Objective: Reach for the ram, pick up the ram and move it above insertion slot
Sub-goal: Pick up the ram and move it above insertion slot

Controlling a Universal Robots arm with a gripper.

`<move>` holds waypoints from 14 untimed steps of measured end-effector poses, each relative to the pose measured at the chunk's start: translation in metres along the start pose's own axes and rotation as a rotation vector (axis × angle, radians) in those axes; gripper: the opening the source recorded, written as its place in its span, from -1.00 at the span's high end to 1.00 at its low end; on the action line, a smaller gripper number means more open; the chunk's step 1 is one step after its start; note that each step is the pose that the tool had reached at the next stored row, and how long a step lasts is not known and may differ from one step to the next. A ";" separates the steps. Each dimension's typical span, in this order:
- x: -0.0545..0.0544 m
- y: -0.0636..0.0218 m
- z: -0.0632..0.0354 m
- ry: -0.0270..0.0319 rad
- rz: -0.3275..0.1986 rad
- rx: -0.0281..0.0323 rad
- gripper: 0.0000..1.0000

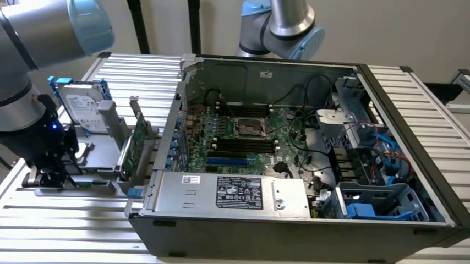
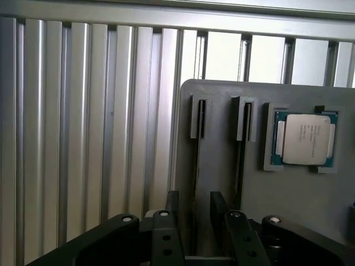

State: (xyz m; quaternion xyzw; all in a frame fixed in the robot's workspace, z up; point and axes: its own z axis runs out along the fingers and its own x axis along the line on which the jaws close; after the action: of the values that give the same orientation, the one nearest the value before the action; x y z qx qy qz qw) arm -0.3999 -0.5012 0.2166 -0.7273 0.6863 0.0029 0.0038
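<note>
**A:** Where's the ram?

**B:** The ram [image 2: 196, 166] stands on edge in the grey holder [image 2: 222, 183]. I see it edge-on, a thin dark strip between two end posts. A second strip [image 2: 239, 166] sits in the neighbouring slot, towards the processor chip [image 2: 302, 138]. The holder lies on the slatted table [image 2: 83, 138].

**A:** End effector?

**B:** The end effector [image 2: 194, 202] is spread, with one finger [image 2: 172, 208] on each side of the ram. There's a gap on both sides and no contact as far as I can tell. In the exterior view it hangs low over the holder, off the exterior view's left of the computer case [image 1: 294, 220].

**A:** Step?

**B:** I'd call it the end of the reach. The grasp isn't made yet and nothing is lifted. The insertion slot [image 1: 242, 146] on the board inside the case is well apart from here.

**A:** What does the next move call for?

**B:** My judgement is a centred squeeze on the flat faces, so neither finger shoves the stick sideways. After that, a straight pull up along the posts. It's a thin board and I'd expect it to bind if tilted.
</note>
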 end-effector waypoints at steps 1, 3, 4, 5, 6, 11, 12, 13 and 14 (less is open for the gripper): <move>0.000 0.0000 0.0015 -0.0002 0.000 -0.0001 0.27; 0.000 0.0000 0.0045 -0.0006 0.000 -0.0009 0.27; 0.000 0.0000 0.0057 -0.0009 0.000 -0.0015 0.27; 0.000 0.0000 0.0068 -0.0012 0.000 -0.0022 0.27; 0.000 0.0000 0.0077 -0.0016 0.000 -0.0032 0.27; -0.001 -0.0005 0.0122 -0.0050 0.000 -0.0092 0.27; -0.001 -0.0006 0.0130 -0.0058 0.000 -0.0106 0.27; -0.001 -0.0007 0.0138 -0.0066 0.000 -0.0122 0.27; -0.001 -0.0009 0.0145 -0.0071 0.000 -0.0141 0.27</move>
State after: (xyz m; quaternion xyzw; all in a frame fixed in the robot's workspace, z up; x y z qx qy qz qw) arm -0.3990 -0.4998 0.2022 -0.7272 0.6863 0.0103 0.0011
